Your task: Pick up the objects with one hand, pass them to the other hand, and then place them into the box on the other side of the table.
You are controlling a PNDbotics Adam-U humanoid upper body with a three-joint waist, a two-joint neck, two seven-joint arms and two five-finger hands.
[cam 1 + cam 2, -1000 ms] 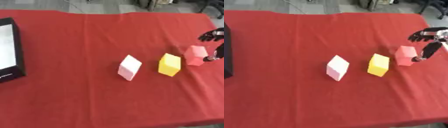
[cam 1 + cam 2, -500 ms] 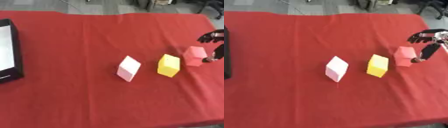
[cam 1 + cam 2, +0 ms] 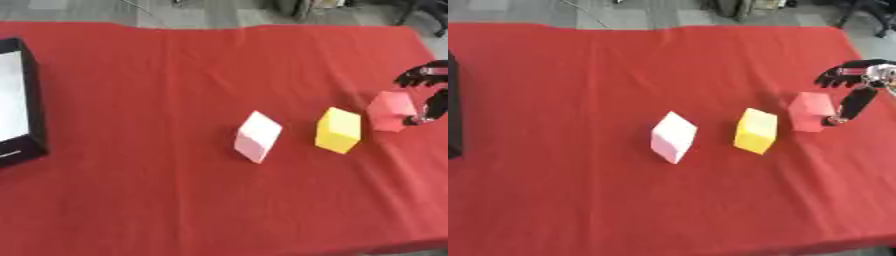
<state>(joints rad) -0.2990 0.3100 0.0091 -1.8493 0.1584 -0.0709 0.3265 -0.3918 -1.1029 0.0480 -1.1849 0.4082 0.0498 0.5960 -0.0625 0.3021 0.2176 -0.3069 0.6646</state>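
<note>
Currently, the black right hand point(image 3: 852, 87) arches its spread fingers point(image 3: 843, 107) around the pink-red cube point(image 3: 810, 111) resting on the red-clothed table point(image 3: 579, 200) beside the yellow block point(image 3: 756, 130), so the pickup step seemingly requires closing, lifting, then handover.

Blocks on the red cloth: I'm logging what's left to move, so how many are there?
3, in a row, none visibly hidden: a pale pink block at the centre, a yellow block to its right, and a red-pink block farthest right beside the right hand.
</note>
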